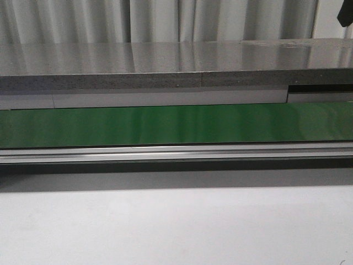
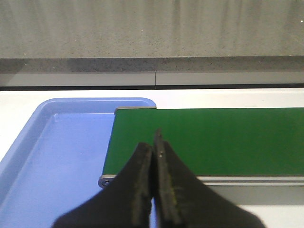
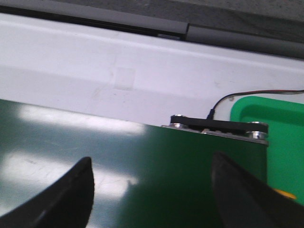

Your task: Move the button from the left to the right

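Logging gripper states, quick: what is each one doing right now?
Left gripper: closed, holding nothing.
Right gripper: open, empty, over the green belt.

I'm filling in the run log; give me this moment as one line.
left gripper: shut, empty, over green belt end by blue tray | right gripper: open over belt, near green tray | button: not clearly visible

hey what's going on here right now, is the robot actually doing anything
Nothing is being held at this moment. The left gripper is shut and empty, hanging over the end of the green conveyor belt beside a blue tray with nothing visible in it. The right gripper has its jaws spread open above the belt's other end, next to a green tray. A small yellow-orange bit peeks out there, possibly the button, but too little shows to be sure.
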Robot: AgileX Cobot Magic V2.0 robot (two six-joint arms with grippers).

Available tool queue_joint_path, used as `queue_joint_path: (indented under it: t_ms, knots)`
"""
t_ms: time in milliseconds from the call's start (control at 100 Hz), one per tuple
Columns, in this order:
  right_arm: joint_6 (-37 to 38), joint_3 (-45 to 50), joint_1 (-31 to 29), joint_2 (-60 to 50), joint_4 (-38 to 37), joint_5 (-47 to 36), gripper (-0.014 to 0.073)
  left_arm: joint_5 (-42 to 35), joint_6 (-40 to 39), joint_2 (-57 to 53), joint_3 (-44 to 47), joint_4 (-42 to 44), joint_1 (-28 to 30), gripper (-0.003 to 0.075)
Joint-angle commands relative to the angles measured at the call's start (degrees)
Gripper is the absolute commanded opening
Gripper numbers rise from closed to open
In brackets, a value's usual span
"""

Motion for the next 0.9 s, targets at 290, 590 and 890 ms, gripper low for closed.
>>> queue_joint_path:
  t_ms: [290, 590, 890]
  knots:
    - [-0.09, 15.43, 3.93, -18.53, 2.80, -11.49, 0.0519, -4.59, -0.08, 0.32, -1.53, -0.60, -0.27, -0.0020]
    - [-0.09, 30.29, 3.93, -36.40, 3.28, -16.40, 0.0519, -4.59, -0.08, 0.32, -1.53, -0.60, -0.27, -0.0020]
    - [-0.09, 40.20, 3.93, -54.39, 3.76, -15.83, 0.0519, -4.59, -0.08, 0.32, -1.53, -0.60, -0.27, -0.0020]
